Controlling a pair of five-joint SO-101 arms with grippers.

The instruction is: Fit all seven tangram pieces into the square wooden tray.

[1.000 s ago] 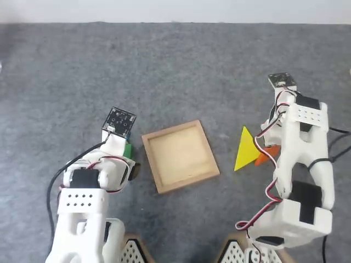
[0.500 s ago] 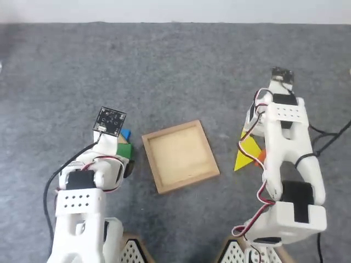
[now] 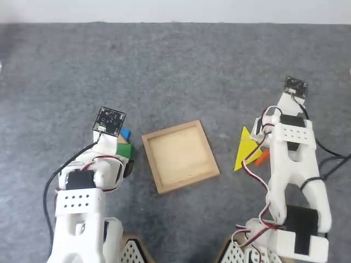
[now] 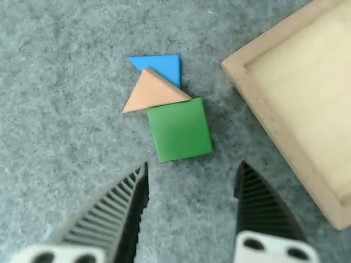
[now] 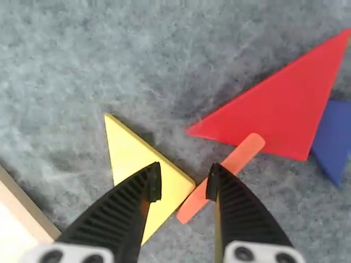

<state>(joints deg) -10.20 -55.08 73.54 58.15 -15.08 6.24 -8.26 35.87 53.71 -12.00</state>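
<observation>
Grey felt (image 3: 181, 71) rings the tray (image 3: 151, 163); both jaws spread, left near green square (image 4: 179, 129), right over yellow triangle (image 5: 126, 150).

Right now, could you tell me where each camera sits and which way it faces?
High view: fixed overhead, looking down on the tray; the left arm and right arm show.
Left wrist view: on the left wrist, facing down past the open left gripper at the green square.
Right wrist view: on the right wrist, facing down past the open right gripper at the yellow triangle.
Shared: the tray, in high and left wrist views.
</observation>
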